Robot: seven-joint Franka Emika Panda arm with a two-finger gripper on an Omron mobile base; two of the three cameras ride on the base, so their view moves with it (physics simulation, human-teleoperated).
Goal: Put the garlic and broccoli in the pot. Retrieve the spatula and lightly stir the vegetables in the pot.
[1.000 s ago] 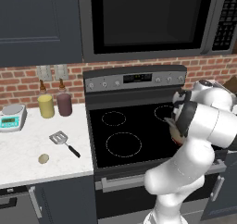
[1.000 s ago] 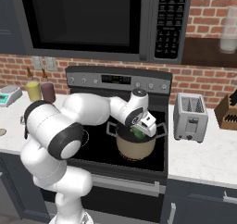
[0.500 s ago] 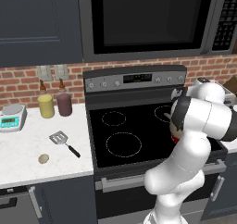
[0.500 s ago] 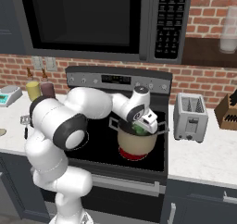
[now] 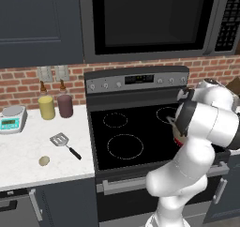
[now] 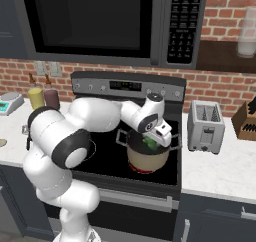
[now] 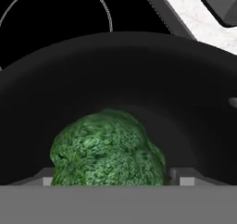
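Right base view: the gripper (image 6: 156, 139) held the broccoli (image 6: 150, 143) pinched between its fingers, just inside the pot (image 6: 145, 159) on the stove (image 6: 107, 158). The floret looked light, firm and brittle at the crown. The garlic (image 5: 44, 161) and spatula (image 5: 64, 143) lay apart on the counter (image 5: 28, 148); a toaster (image 6: 205, 126) stood nearby.

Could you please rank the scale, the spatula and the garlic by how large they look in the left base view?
1. The scale, largest.
2. The spatula, its head and handle together a little shorter.
3. The garlic, clearly smallest.
All three lie on the same counter at similar distance, so the order seems fair.
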